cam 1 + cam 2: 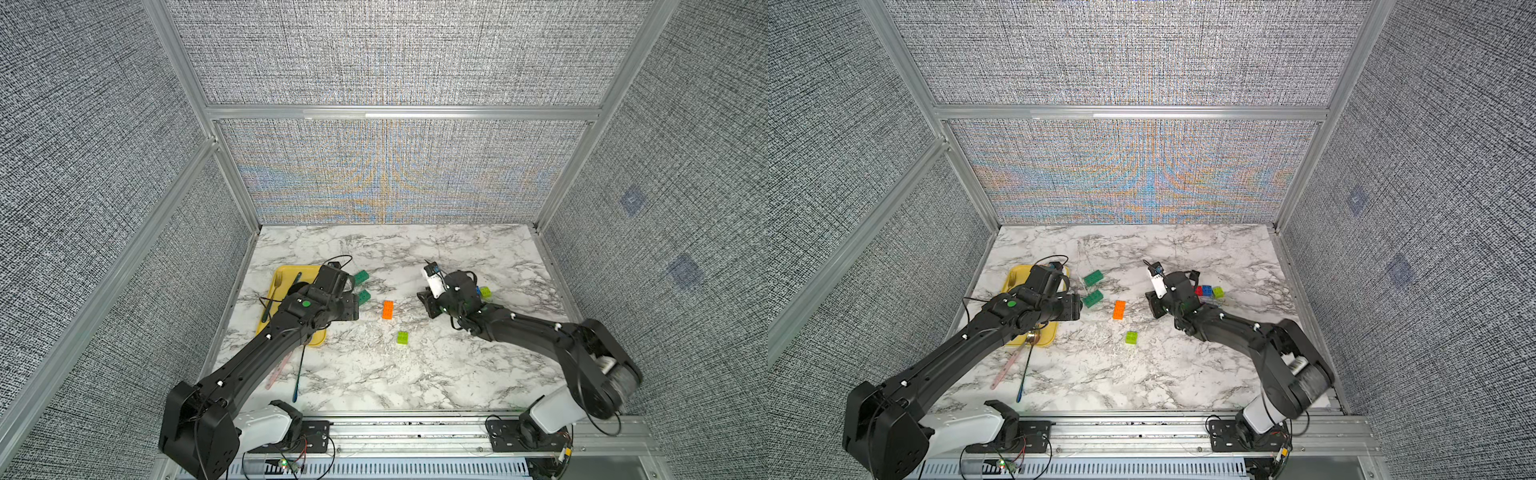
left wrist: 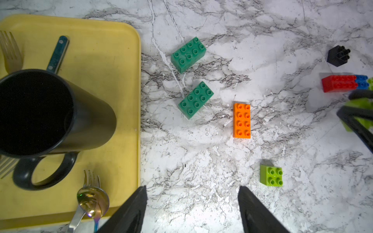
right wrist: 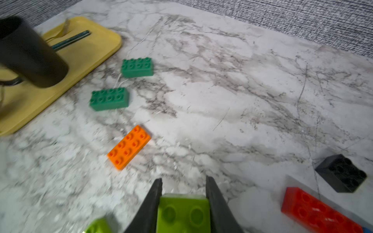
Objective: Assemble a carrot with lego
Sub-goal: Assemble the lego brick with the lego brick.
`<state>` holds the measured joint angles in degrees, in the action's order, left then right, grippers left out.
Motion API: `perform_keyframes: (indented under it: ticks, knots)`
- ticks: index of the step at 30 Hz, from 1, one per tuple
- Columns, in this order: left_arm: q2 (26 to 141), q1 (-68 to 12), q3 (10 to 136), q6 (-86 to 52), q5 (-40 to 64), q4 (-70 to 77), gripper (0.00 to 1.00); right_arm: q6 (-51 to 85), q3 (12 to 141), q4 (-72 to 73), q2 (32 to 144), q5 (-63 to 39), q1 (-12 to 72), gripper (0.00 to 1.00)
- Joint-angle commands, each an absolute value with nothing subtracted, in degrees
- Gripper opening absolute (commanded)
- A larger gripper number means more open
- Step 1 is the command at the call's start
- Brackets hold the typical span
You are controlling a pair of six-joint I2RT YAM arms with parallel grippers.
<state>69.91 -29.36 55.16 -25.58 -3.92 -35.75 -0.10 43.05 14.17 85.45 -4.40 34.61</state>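
Gripping a lime brick (image 3: 182, 213), the right gripper (image 3: 183, 187) is clamped on its sides. Red brick (image 3: 319, 211) lies just beside, long axis angled away; orange brick (image 3: 129, 146) lies ahead, between both arms. Left gripper (image 2: 192, 201) hovers spread and empty, green bricks (image 2: 195, 99) ahead of it.

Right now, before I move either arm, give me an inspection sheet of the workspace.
Surface: marble table, bare at the front.
Job's things: two dark green bricks, orange brick and lime brick lie loose; red brick joined to a blue one; black brick apart.
Clutter: yellow tray with black mug and cutlery.
Grippers: left gripper open, empty; right gripper shut on a second lime brick.
Cables: on both arms.
Surroundings: grey panel walls.
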Motion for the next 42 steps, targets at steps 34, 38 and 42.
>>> perform_keyframes:
  ticks: [34,38,42]
  knots:
    - [71.01,-23.64,58.36,-18.00,6.11,-41.23,0.74,-36.09,51.39,-0.82,97.12,-27.20,39.95,0.22]
    - [70.84,-23.61,58.34,-17.96,5.89,-41.10,0.74,-33.21,51.95,-1.22,98.01,-26.94,40.57,0.22]
    - [70.84,-23.63,58.27,-18.19,6.54,-40.71,0.74,-32.34,51.07,0.03,97.23,-26.06,40.45,0.22]
